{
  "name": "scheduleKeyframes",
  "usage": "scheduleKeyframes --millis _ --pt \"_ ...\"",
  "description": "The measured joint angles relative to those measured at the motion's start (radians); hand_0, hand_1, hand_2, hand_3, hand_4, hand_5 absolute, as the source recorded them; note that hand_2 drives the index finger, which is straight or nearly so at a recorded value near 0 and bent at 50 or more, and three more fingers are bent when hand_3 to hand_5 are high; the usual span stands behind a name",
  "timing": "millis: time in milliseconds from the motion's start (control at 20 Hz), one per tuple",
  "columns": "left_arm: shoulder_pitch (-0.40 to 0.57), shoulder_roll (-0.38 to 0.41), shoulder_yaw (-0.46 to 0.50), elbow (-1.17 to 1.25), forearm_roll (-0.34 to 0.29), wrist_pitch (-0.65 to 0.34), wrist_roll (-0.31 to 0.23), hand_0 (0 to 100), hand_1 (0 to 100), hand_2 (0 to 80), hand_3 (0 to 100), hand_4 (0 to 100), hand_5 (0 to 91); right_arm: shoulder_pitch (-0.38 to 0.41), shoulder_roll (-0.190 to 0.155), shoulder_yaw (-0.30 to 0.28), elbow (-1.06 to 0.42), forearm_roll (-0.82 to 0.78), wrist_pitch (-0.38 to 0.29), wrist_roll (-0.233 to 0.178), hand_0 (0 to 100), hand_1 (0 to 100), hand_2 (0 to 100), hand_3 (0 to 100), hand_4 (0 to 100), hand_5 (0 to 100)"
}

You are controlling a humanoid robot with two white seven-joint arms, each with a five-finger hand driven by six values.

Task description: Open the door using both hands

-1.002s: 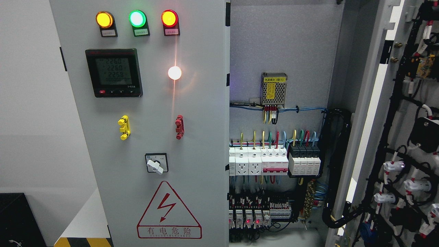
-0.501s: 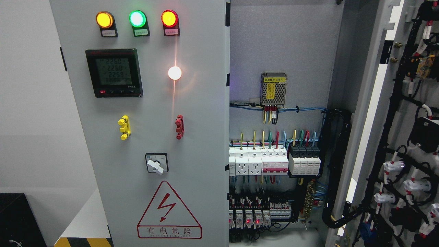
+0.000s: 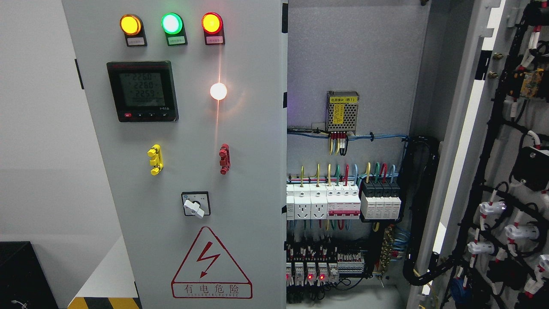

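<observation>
A grey electrical cabinet fills the head view. Its left door [image 3: 240,141] is shut or nearly shut and carries four indicator lamps [image 3: 171,23], a digital meter [image 3: 142,91], a yellow handle [image 3: 155,159], a red handle [image 3: 224,159], a rotary switch [image 3: 196,204] and a red warning triangle [image 3: 211,266]. The right door [image 3: 506,171] stands swung open at the right, with its inner wiring showing. Between them the cabinet interior [image 3: 356,64] is exposed, with breakers [image 3: 343,201] and coloured wires. Neither hand nor arm is in view.
A power supply box [image 3: 342,111] hangs on the back panel above the breakers. A black cable bundle [image 3: 422,206] runs down by the open door's hinge side. A black box [image 3: 21,274] and a yellow-black striped edge [image 3: 105,302] sit at the lower left.
</observation>
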Motion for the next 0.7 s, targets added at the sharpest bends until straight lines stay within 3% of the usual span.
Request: scheduleKeyframes --millis 551,701 --pt "-0.006 -0.016 0.041 0.039 -0.006 0.004 0.002 0 0 0.0 0 0 0.0 0.006 0.0 0.0 -0.03 0.0 0.0 0.0 19 0 0 0 0 0" --pt "-0.006 -0.018 0.046 0.044 -0.006 0.003 0.023 0 0 0.0 0 0 0.0 0.021 -0.003 0.0 -0.064 0.0 -0.001 0.0 19 0 0 0 0 0"
